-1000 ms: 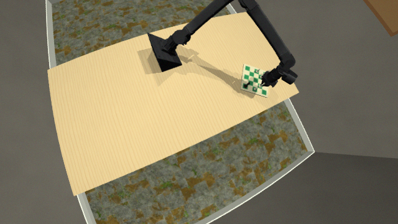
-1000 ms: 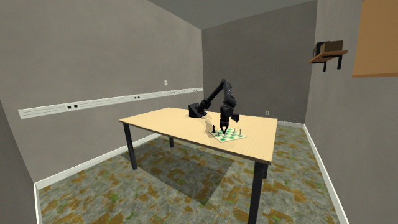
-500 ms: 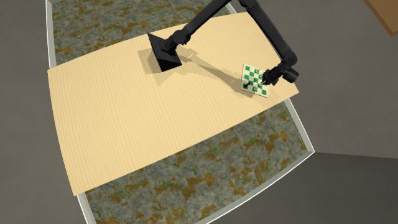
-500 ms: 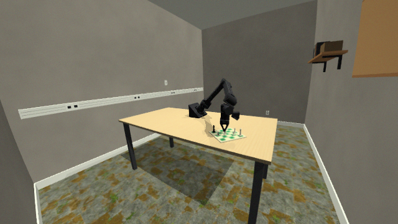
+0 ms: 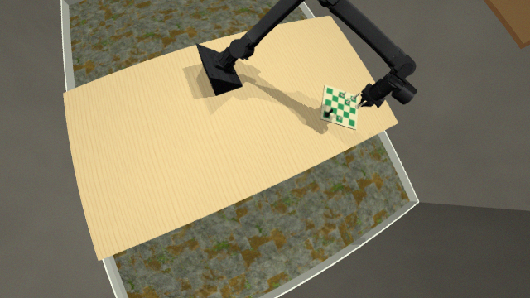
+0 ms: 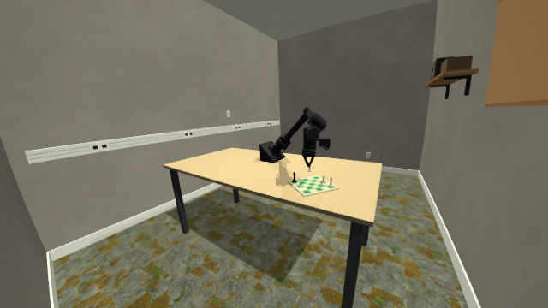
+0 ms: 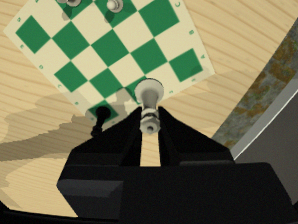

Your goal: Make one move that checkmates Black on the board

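A small green and cream chessboard (image 5: 347, 112) (image 6: 314, 187) (image 7: 107, 46) lies near the table's right end. My gripper (image 5: 359, 104) (image 6: 308, 167) (image 7: 150, 113) is shut on a white chess piece (image 7: 149, 95) and holds it upright above the board's edge. A black piece (image 5: 327, 113) (image 6: 294, 176) (image 7: 103, 115) stands at one board corner, partly hidden by my fingers in the wrist view. Two white pieces (image 7: 115, 4) stand side by side at the far side of the board. Another white piece (image 5: 339, 118) (image 6: 300, 184) stands near the black one.
The arm's black base (image 5: 219, 76) (image 6: 267, 152) sits at the table's back edge. The wooden table (image 5: 186, 157) (image 6: 240, 168) ends close beside the board (image 5: 385, 120). Below is a mottled floor. A wall shelf (image 6: 451, 74) hangs far off.
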Controlling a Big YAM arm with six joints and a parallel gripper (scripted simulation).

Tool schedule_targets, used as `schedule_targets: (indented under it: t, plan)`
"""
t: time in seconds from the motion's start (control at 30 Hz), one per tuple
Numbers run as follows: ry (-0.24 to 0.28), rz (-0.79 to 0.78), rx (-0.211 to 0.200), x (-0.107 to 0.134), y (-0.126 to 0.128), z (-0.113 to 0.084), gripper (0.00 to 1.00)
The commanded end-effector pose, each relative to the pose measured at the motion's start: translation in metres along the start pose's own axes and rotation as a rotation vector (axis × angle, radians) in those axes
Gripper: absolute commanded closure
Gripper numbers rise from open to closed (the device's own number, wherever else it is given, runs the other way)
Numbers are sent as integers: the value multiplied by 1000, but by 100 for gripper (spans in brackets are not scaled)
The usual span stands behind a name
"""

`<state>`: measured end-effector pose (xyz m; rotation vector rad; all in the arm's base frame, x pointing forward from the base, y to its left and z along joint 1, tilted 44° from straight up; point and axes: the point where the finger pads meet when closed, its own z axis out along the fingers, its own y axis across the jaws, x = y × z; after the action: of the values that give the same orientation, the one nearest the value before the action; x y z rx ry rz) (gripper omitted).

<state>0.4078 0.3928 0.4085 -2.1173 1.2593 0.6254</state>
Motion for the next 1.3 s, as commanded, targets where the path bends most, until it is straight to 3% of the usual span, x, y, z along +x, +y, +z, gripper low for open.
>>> schedule_targets:
  t: [0.0,0.27,0.33,0.53,0.67,0.7,0.73,1.0,1.27]
  plan:
    - [-13,-56,0,-20,2,-6,100]
    - [-7,-42,-14,-12,8,1,100]
    - [-5,28,30,4,10,-17,100]
    - [-7,237,26,37,63,-15,100]
    - [-4,245,20,40,62,-11,100]
    - [-1,249,-15,42,62,6,100]
    - [-3,242,-21,38,64,9,100]
    - [-3,240,-20,36,65,6,100]
    - [1,239,-23,37,65,17,100]
